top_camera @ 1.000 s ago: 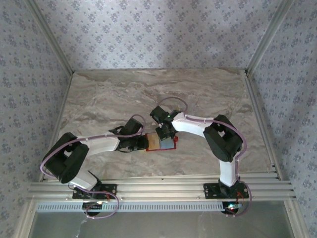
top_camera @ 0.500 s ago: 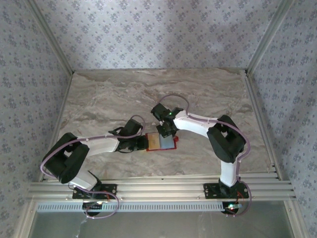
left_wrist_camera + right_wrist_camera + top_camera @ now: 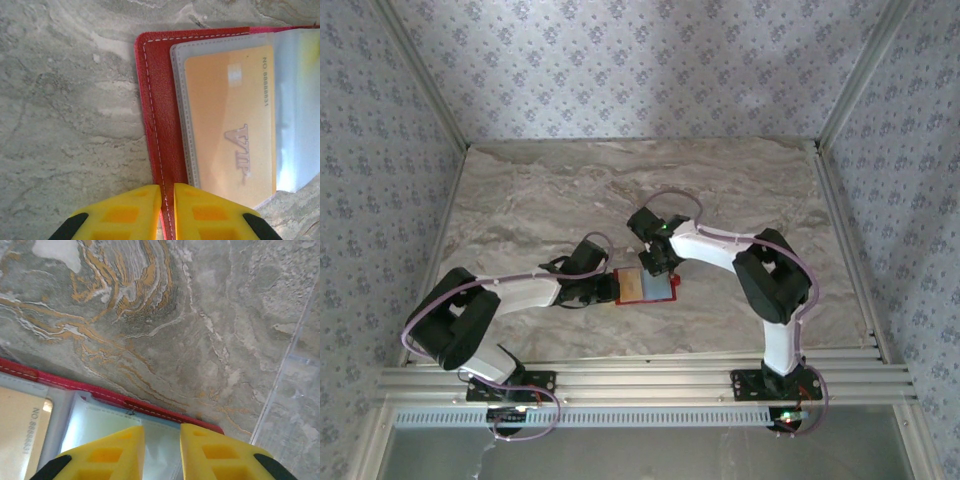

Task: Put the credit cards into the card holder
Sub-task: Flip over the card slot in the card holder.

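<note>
The red card holder (image 3: 620, 297) lies open on the marble table, between my two grippers. My left gripper (image 3: 167, 186) is shut on its stitched red left edge (image 3: 156, 100). A tan-yellow credit card (image 3: 230, 120) sits inside a clear sleeve of the holder. Beside it, on the right half, lies a pale grey-blue plastic sleeve (image 3: 300, 100). My right gripper (image 3: 162, 427) hovers over the holder's far red edge (image 3: 150, 407) with its jaws a little apart. The pale sleeve (image 3: 100, 425) shows below the gap, and nothing is pinched. From above, the right gripper (image 3: 655, 267) is at the holder's far side.
Patterned walls close in the marble table (image 3: 550, 190) on three sides. Aluminium rails (image 3: 640, 378) with the arm bases run along the near edge. Open tabletop lies behind and to both sides of the holder.
My right gripper has gone from shut to slightly open and has drawn back a little toward the far side of the holder. The left gripper and the holder have not moved.
</note>
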You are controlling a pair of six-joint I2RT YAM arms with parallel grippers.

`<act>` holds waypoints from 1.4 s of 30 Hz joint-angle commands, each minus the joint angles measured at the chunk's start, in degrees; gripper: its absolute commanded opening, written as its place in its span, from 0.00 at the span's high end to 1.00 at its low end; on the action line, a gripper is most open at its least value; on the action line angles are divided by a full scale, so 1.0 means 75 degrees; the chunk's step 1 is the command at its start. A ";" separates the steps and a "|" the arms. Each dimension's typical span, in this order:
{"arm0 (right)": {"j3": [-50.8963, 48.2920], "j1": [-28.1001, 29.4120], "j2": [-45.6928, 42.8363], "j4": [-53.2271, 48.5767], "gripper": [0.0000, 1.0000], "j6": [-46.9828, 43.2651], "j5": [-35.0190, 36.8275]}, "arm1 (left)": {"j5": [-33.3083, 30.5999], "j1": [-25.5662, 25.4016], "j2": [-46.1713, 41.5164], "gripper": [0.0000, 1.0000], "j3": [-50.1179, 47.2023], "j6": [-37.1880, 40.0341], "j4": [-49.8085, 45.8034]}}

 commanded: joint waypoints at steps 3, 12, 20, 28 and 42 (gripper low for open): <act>0.0078 0.0005 0.0246 -0.0241 0.72 0.0011 -0.0052 | 0.0046 -0.0035 0.0147 0.84 -0.0149 0.0015 -0.0061; -0.0231 0.0072 0.0256 -0.0171 0.72 0.0198 -0.0140 | 0.0024 -0.0028 0.0166 0.84 -0.0103 0.0031 -0.0086; -0.0388 0.0089 0.0252 -0.0091 0.86 0.0208 -0.0308 | 0.0013 -0.0033 0.0221 0.84 -0.0102 0.0045 -0.0097; -0.0170 0.0127 -0.0095 -0.0235 1.00 0.0135 -0.0019 | -0.0006 -0.0030 0.0421 0.85 -0.0126 0.0056 -0.0010; 0.0675 0.0299 -0.0416 -0.0450 1.00 0.0024 -0.0912 | 0.0034 -0.0062 0.0610 0.85 -0.0161 -0.0013 0.0159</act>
